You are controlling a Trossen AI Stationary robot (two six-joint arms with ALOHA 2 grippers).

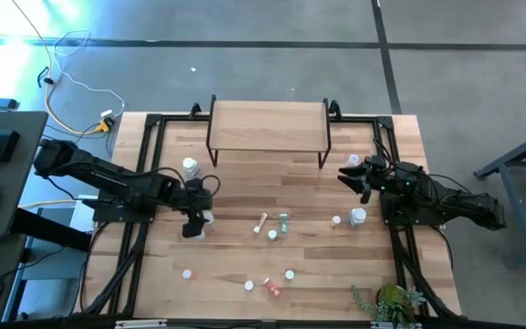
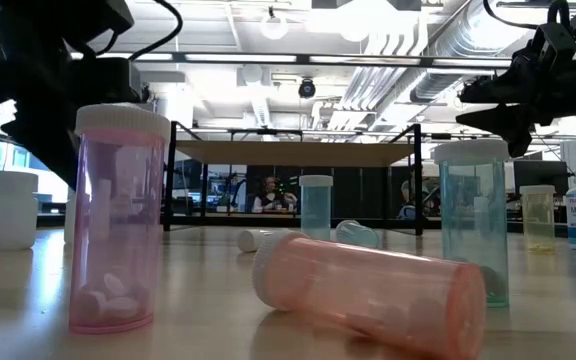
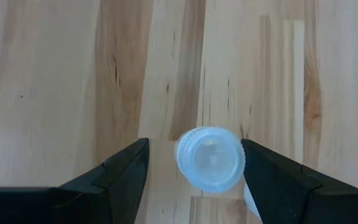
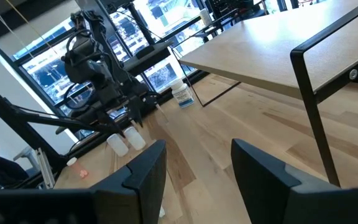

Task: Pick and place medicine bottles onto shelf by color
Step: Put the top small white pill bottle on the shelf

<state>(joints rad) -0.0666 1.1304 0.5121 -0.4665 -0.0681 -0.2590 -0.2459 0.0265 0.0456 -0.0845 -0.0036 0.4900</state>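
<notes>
In the high view the left tool (image 1: 196, 222) sits left of centre on the bench (image 1: 245, 183), pointing straight down over a small white-capped vial (image 1: 207, 218). Its wrist view shows that vial's round cap (image 3: 210, 158) standing between the two spread fingers (image 3: 114, 177), nearer one finger and possibly brushing it; the tool is open and grips nothing.

The right tool (image 1: 354, 175) hangs at the right of the frame, beside the shelf's front right leg. Its fingers (image 4: 145, 168) are parted with only bench showing between them, so it is open and empty.

The shelf (image 1: 268, 123) stands at the top centre of the bench with a bare top. Medicine bottles are scattered below it: a larger white bottle (image 1: 190, 166) left of the shelf, a white bottle (image 1: 358, 217) by the right arm, a greenish vial (image 1: 284, 221) near centre, and a pink-red one (image 1: 270, 290) lying near the lower edge. In the low view a pink vial (image 2: 116, 220) stands upright at left and a salmon one (image 2: 368, 290) lies on its side.
</notes>
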